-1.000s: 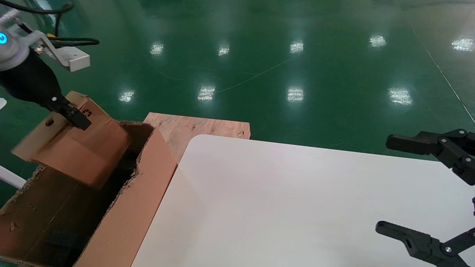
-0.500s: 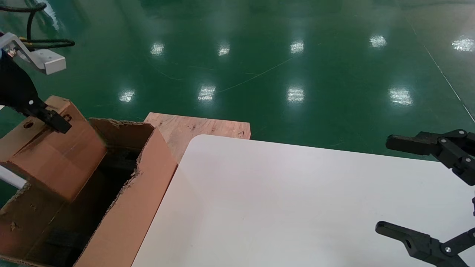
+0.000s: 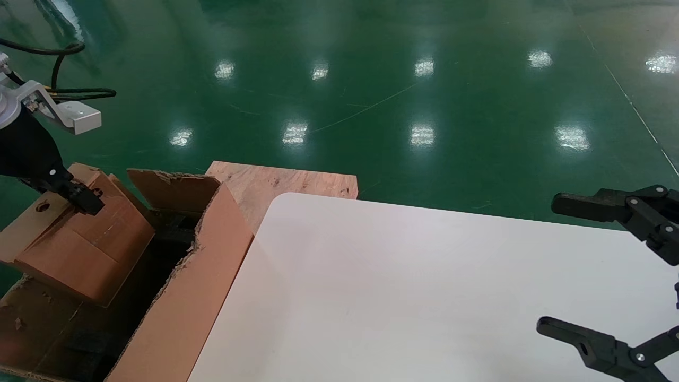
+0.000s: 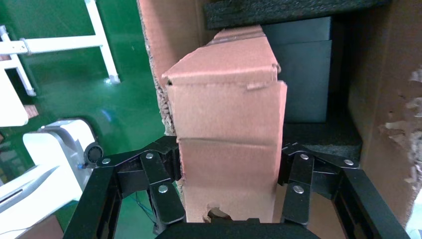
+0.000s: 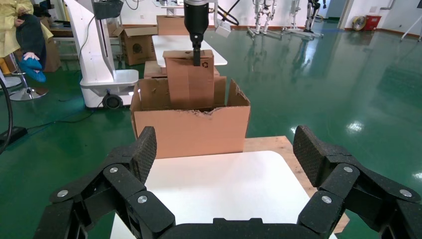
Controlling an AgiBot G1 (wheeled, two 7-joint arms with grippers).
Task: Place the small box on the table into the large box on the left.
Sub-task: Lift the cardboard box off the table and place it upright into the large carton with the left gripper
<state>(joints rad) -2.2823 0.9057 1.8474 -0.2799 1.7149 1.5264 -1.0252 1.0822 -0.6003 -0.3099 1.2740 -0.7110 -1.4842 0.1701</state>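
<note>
My left gripper (image 4: 229, 194) is clamped on the small box (image 3: 79, 239), which fills the far-left part of the large box (image 3: 180, 307) opening. The box's lower end sits inside, w/ the ragged left wall (image 4: 154, 59) close beside it. Black foam (image 4: 293, 12) and dark blocks (image 4: 306, 79) lie below and beyond the box inside the carton. There's an open gap btwn the small box and the torn right wall (image 3: 204, 244). The upright rear flap (image 3: 172, 188) stands just beside the small box. The bench (image 3: 424, 292) top is bare in front of my right gripper (image 5: 226, 154), fingers spread wide. A plywood board (image 3: 281, 183) sits past the bench corner.
</note>
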